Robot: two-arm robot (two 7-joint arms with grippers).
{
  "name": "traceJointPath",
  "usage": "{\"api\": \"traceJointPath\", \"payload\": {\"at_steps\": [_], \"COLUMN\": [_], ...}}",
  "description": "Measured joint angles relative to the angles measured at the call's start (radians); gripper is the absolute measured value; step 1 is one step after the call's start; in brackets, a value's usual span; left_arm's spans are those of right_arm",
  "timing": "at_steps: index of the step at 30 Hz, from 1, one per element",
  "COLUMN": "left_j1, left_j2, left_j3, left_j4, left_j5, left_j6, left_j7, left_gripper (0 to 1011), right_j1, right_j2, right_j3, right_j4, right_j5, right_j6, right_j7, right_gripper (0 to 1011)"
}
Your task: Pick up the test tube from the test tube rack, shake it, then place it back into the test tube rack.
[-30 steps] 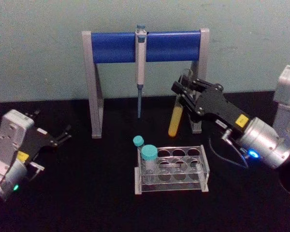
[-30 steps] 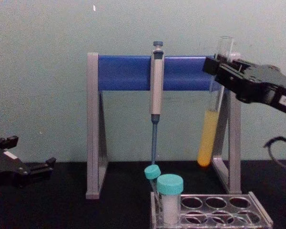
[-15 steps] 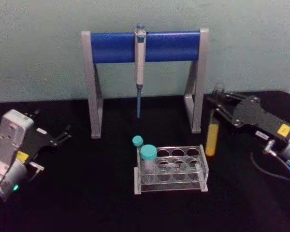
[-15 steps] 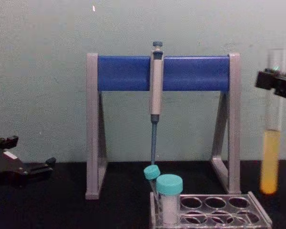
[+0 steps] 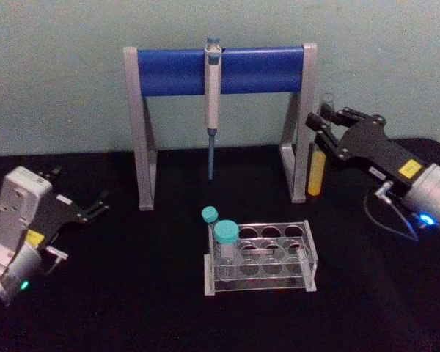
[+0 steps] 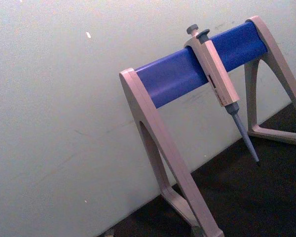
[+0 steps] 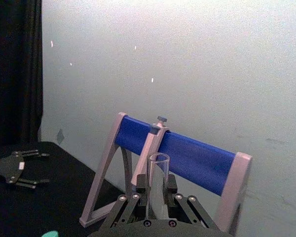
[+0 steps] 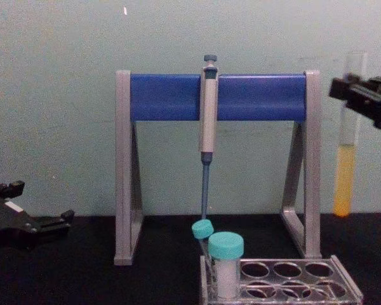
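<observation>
The test tube [image 5: 317, 172] hangs upright in the air, right of the pipette stand's right leg, with yellow-orange liquid in its lower part. My right gripper [image 5: 324, 128] is shut on its upper part. From the chest the test tube [image 8: 345, 178] hangs well above the table with the right gripper [image 8: 352, 95] near its top. Its open rim [image 7: 158, 160] rises between the fingers in the right wrist view. The clear test tube rack [image 5: 310, 257] stands on the table to the front left of the tube. My left gripper [image 5: 95, 207] rests open at the far left.
A grey-and-blue pipette stand [image 5: 176, 70] stands at the back with a pipette [image 5: 213, 88] hanging from its bar. A teal-capped white vial [image 5: 225, 235] and a thin teal-capped tube [image 5: 209, 214] sit in the rack's left end. A pale wall closes the back.
Across the earlier frames the right gripper swung the tube right and down, away from the stand. It has since carried it back up and toward the stand's right leg. The left arm has not moved.
</observation>
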Motion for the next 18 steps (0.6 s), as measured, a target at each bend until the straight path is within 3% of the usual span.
{"api": "traceJointPath", "payload": {"at_steps": [8, 11, 18], "left_j1": [0.0, 0.0, 0.0], "left_j2": [0.0, 0.0, 0.0], "left_j3": [0.0, 0.0, 0.0], "left_j4": [0.0, 0.0, 0.0], "left_j5": [0.0, 0.0, 0.0], "left_j6": [0.0, 0.0, 0.0], "left_j7": [0.0, 0.0, 0.0], "left_gripper": [1001, 1001, 1001], "right_j1": [0.096, 0.115, 0.106], "right_j2": [-0.067, -0.088, -0.093], "right_j3": [-0.055, -0.074, -0.086], "right_j4": [0.099, 0.124, 0.122], "right_j5": [-0.013, 0.021, 0.112], "right_j6": [0.015, 0.02, 0.036], "right_j7": [0.043, 0.088, 0.163], "right_gripper": [232, 232, 232]}}
